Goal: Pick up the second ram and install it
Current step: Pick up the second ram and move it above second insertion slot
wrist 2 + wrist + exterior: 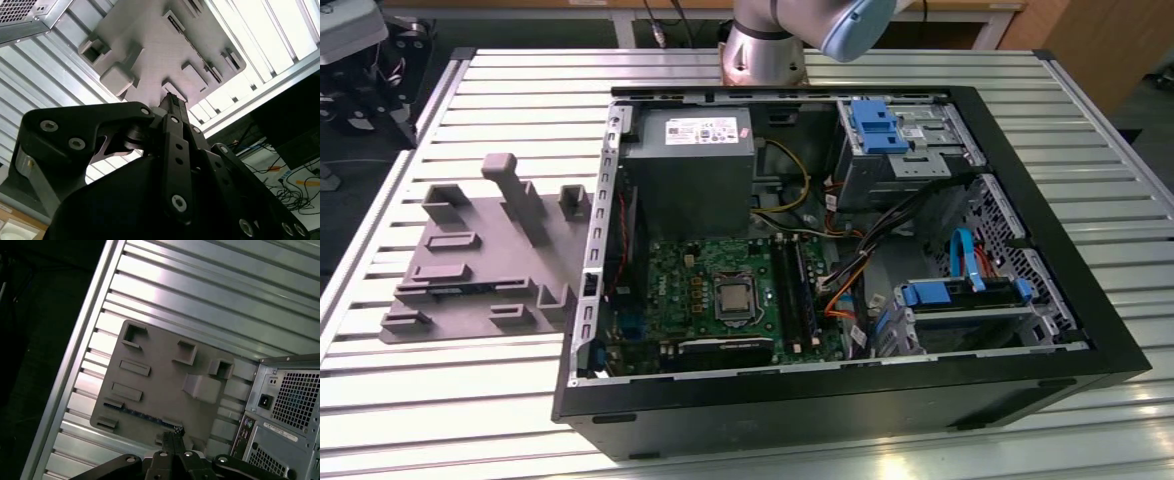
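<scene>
The arm point(761, 45) is a round tube of shiny grey metal. It has a light blue cap point(857, 25) on one joint. The gripper point(171, 101) point(173, 433) looks all black in both wrist views. It is made of flat bars point(75, 135) with smooth, round corners. Little round silver screws point(179, 202) sit in the bars. Its two fingers point(174, 114) are long and thin, with no gap between them.

The tabletop point(480, 400) is ribbed bare metal, bright and glossy. The grey holder point(480, 262) looks like matt plastic, finely grained. The computer case point(854, 400) is matt black painted metal, its rear panel point(295, 400) bare perforated metal. The hand point(172, 100) is matt black with shiny screw heads
</scene>
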`<state>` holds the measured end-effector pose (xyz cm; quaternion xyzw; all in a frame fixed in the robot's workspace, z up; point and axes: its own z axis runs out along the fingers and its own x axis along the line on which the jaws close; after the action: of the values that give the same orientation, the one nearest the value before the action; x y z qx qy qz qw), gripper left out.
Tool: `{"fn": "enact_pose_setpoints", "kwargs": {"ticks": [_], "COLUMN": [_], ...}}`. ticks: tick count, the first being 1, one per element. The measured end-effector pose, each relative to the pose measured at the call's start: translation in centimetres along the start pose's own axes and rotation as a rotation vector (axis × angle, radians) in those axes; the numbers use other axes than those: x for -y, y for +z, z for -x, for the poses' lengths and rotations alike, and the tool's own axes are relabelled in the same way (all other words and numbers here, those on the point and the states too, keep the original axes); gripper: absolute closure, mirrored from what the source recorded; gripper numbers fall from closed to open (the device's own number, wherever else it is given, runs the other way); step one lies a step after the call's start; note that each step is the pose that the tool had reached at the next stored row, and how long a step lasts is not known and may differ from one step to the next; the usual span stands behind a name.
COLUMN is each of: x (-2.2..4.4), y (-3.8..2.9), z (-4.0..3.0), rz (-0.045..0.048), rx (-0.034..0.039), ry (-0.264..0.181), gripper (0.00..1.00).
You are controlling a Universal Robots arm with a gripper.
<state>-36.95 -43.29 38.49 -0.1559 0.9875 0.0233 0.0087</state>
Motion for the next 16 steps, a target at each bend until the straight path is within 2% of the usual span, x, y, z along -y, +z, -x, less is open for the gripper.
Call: {"fn": "enact_pose_setpoints", "kwargs": {"ticks": [7,16], "x": [0.00,0.00], "y": [0.00,0.06], "z": [0.00,-0.01], "rz": [0.0002,0.0040], "rx": [-0.0002,-0.0070], "ry": [-0.005,-0.162], "gripper": [0.89,0.89]}}
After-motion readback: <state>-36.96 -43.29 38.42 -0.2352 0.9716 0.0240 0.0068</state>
